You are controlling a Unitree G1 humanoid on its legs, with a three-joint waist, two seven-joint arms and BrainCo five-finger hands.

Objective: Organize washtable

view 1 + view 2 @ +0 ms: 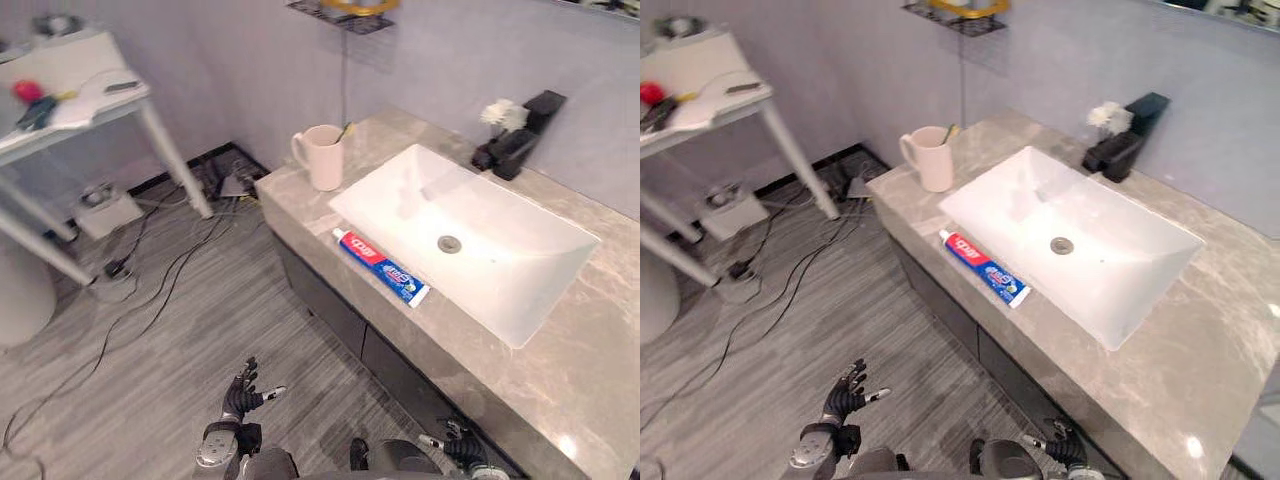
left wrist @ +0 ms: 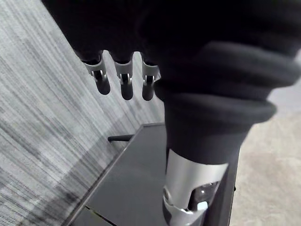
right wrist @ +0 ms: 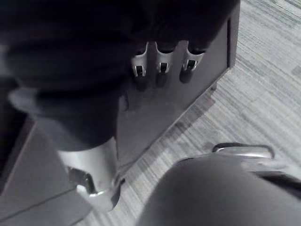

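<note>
Looking down through the head camera, I am seeing the grey washtable (image 1: 590,370) with its white sink (image 1: 505,275) set into it.

Colleague: Where is the toothpaste lying?

Me: The toothpaste tube (image 1: 380,266) is lying flat on the stone, just beside the sink's near rim and running along it. It is sitting between the basin and the counter's front edge.

Colleague: And the cup?

Me: The cream mug (image 1: 322,156) is standing upright near the counter's corner, close to the sink's end and apart from the tube. A thin green-yellow stick (image 1: 345,128) is poking out of it; I cannot tell what it is.

Colleague: What are the hands doing?

Me: Neither is holding anything. The left hand (image 1: 243,392) is hanging low over the floor with its fingers (image 2: 124,80) straight and spread wide. The right hand (image 1: 458,443) is hanging beside the dark cabinet front (image 3: 188,101) under the counter, its fingers (image 3: 162,66) relaxed and loose.

Colleague: Anything behind the basin?

Me: A black faucet (image 1: 520,140) is standing there, with a white flower (image 1: 503,114) touching it.
</note>
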